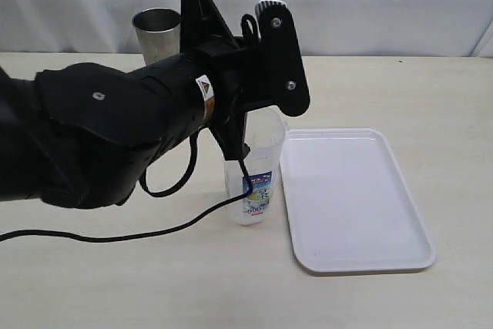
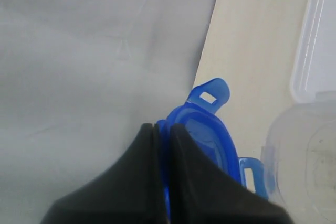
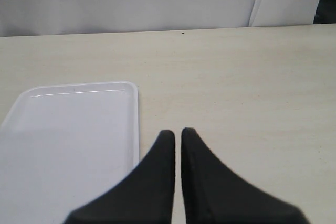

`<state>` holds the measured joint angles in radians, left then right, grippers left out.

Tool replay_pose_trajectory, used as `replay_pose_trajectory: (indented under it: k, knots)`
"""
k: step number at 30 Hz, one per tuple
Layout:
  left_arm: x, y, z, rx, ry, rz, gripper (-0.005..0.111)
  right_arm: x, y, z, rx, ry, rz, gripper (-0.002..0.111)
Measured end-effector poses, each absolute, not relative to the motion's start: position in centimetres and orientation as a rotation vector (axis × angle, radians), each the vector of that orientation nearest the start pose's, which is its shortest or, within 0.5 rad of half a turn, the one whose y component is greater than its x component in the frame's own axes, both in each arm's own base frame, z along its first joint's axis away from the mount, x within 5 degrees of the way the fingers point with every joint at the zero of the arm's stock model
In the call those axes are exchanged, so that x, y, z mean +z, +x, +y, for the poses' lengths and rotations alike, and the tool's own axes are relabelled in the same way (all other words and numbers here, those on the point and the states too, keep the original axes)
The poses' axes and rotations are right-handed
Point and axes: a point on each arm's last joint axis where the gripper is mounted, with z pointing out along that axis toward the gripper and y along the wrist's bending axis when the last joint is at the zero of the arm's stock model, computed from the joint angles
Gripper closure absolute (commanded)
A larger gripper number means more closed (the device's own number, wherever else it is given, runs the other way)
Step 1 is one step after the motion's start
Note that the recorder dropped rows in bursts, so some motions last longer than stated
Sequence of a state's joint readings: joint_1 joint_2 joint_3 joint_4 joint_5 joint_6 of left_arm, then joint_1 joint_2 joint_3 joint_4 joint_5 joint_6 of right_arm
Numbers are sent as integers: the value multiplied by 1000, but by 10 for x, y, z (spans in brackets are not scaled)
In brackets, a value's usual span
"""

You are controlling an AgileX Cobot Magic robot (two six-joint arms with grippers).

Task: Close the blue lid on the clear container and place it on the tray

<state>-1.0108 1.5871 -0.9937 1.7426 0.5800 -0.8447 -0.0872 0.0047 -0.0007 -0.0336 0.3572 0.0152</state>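
Observation:
In the left wrist view my left gripper (image 2: 161, 127) is shut on the edge of the blue lid (image 2: 207, 124), which is held on edge with its snap flaps sticking out. The clear container (image 2: 304, 156) stands open just beside the lid. In the exterior view the container (image 1: 254, 182), with its blue-and-yellow label, stands on the table against the white tray's (image 1: 354, 198) left rim. My left arm (image 1: 154, 113) covers its top and hides the lid there. My right gripper (image 3: 177, 132) is shut on nothing, well above the table.
A tapered steel cup (image 1: 158, 32) stands at the back left, behind my left arm. A black cable (image 1: 115, 235) trails over the table in front of the container. A white cloth backdrop closes off the far edge of the table.

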Motion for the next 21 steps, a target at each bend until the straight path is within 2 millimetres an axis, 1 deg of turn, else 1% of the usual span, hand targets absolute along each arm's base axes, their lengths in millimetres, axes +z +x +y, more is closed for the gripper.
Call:
replay_pose_trajectory:
  k: [3, 4, 15, 21]
  knots:
    - [290, 220, -258, 483, 1305, 1365, 107, 181, 53, -6, -83, 74, 1844, 104]
    - [291, 219, -257, 480, 1299, 1365, 107, 181, 53, -6, -83, 74, 1844, 104]
    - [290, 216, -262, 392, 1325, 1363, 107, 181, 53, -6, -83, 74, 1844, 104]
    - [291, 218, -259, 439, 1289, 1376, 107, 181, 53, -6, -83, 74, 1844, 104]
